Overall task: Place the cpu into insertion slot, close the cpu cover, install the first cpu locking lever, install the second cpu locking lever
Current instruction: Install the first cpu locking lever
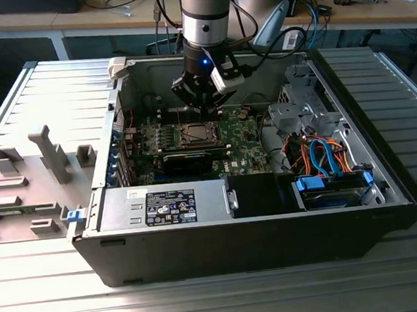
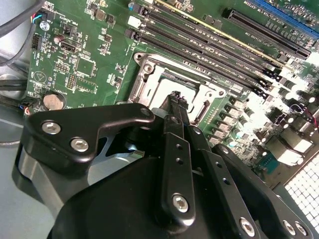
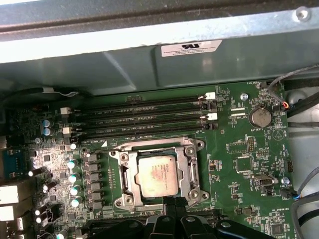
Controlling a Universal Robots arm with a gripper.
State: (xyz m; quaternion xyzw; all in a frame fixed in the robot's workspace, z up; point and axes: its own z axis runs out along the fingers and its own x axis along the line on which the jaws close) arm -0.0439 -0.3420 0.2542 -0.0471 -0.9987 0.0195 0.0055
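The cpu (image 3: pixel 158 174), a small square chip with a grey metal top, lies flat in the insertion slot (image 1: pixel 195 134) on the green motherboard. The silvery cpu cover (image 3: pixel 188 169) lies down around the chip like a frame. My gripper (image 1: pixel 206 106) hangs just above the slot's edge inside the open computer case. In the second wrist view the gripper (image 2: pixel 175 97) has its black fingers pressed together into one narrow tip over the cover (image 2: pixel 154 74). I see nothing between them. The first wrist view shows the fingers (image 3: pixel 164 221) at the slot's near side.
Several long memory slots (image 3: pixel 144 117) run beside the socket, with the case wall (image 3: pixel 149 64) behind them. A coin battery (image 3: pixel 259 117) sits nearby. Cables and a drive cage (image 1: pixel 325 153) fill the exterior view's right. A grey fixture tray (image 1: pixel 28 179) lies at its left.
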